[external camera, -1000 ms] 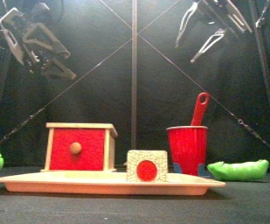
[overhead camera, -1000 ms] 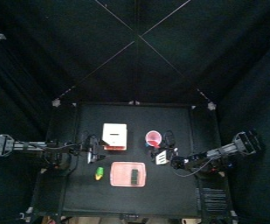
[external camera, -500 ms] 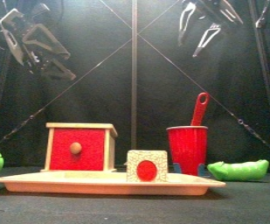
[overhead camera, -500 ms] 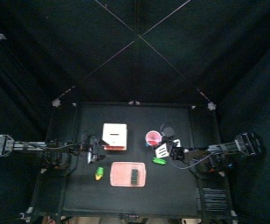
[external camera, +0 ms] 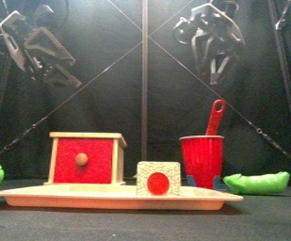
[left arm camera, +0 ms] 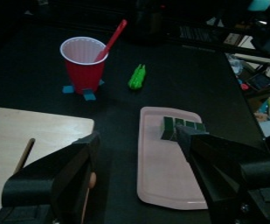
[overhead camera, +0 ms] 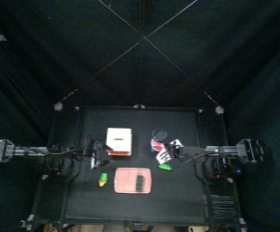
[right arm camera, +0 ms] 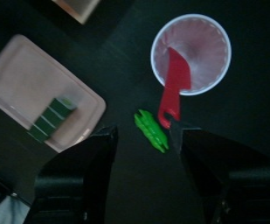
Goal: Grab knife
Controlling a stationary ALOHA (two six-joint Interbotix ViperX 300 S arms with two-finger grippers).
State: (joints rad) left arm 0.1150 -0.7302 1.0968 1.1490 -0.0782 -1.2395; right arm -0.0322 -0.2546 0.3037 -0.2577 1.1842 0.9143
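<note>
Right gripper (external camera: 211,42) has swung in twd table centre since a sec ago, now hovering above the red cup (right arm camera: 193,54). Jaws spread wide, holding nothing. Red knife (right arm camera: 169,89) stands handle-up in the cup, blade end inside, leaning on the rim. Left gripper (external camera: 37,52) hangs high on the left side; jaws apart, empty.

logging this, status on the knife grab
Right gripper open above red plastic cup; left gripper open, idle. Red plastic knife standing in cup, untouched. Nothing blocking.
</note>
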